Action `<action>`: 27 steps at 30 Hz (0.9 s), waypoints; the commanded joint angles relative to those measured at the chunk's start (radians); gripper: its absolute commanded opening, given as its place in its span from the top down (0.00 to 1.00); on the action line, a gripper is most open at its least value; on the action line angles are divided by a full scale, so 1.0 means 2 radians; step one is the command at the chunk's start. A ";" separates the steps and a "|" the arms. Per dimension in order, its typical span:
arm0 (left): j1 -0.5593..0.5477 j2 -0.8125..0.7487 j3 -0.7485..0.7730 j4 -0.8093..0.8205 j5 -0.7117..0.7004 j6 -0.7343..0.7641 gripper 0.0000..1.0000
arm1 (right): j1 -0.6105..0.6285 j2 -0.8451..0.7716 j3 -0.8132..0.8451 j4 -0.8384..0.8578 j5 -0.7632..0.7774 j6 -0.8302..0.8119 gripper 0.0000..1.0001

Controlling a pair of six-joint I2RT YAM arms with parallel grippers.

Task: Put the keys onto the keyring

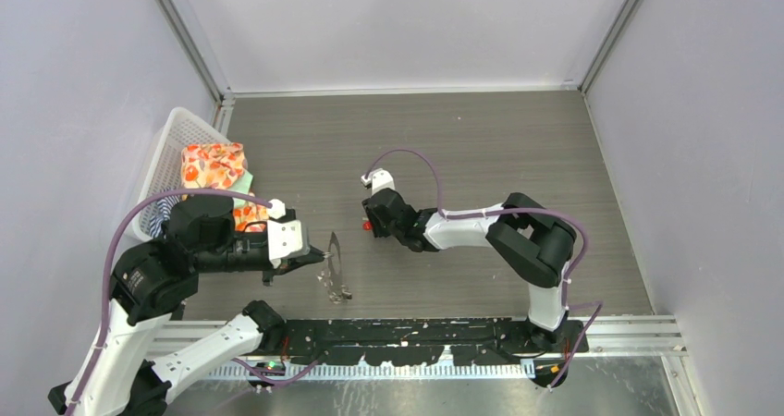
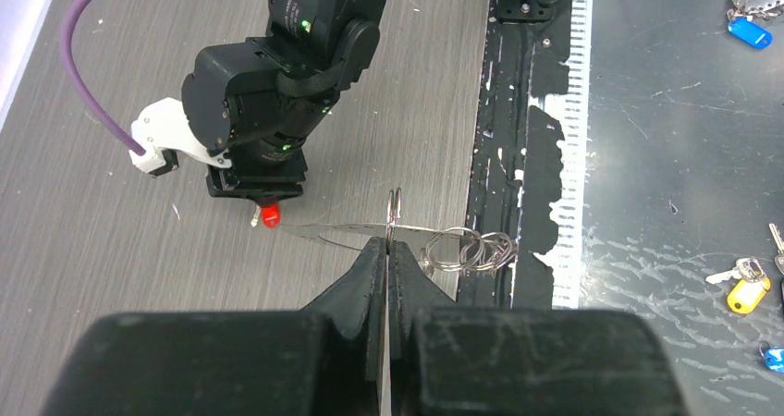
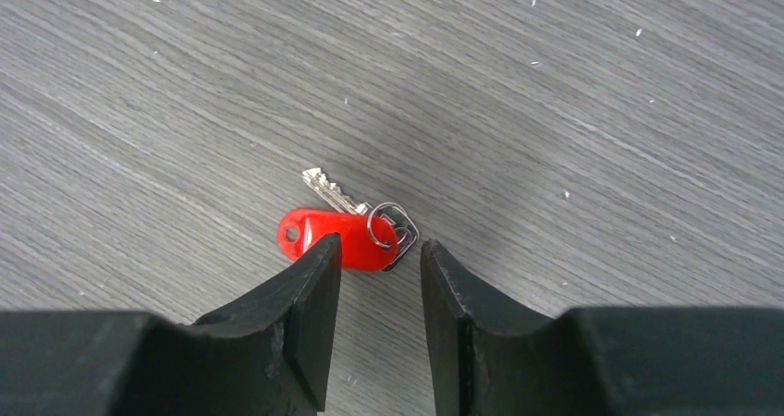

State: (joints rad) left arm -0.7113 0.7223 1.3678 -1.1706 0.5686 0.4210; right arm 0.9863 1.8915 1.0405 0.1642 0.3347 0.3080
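Under right hand, fingers parted: red key, blade part-hidden behind its head. Left hand clamps keyring, seen edge-on.

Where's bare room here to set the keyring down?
Bare: the table along the back wall, and right of the right arm. Crowded: between left claw, gripping the keyring, and right claw over the red key; also beside the basket.

1. From high at the near edge, we overlook the whole table.
2. Our left wrist view faces the right arm.
3. Our right wrist view sits close over the red key, seen in all three.
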 commanded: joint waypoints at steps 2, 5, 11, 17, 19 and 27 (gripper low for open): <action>0.001 0.002 0.010 0.026 0.006 -0.005 1.00 | 0.001 0.004 0.016 0.030 0.028 -0.007 0.60; 0.001 0.002 0.012 0.026 0.005 -0.005 1.00 | 0.001 0.010 0.019 0.029 0.022 -0.010 0.61; 0.001 0.002 0.015 0.025 0.002 -0.003 1.00 | 0.001 0.023 0.035 0.019 0.017 -0.019 0.60; 0.001 0.001 0.017 0.024 0.000 -0.004 1.00 | 0.001 0.029 0.045 0.010 0.025 -0.020 0.70; 0.001 0.001 0.017 0.023 0.000 -0.004 1.00 | 0.000 0.028 0.044 0.007 0.025 -0.016 0.75; 0.001 0.005 0.025 0.025 0.004 -0.005 1.00 | -0.001 0.027 0.046 -0.015 0.028 -0.012 0.75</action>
State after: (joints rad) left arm -0.7113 0.7227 1.3735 -1.1709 0.5678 0.4213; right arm 0.9863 1.9423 1.0943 0.1497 0.3641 0.2764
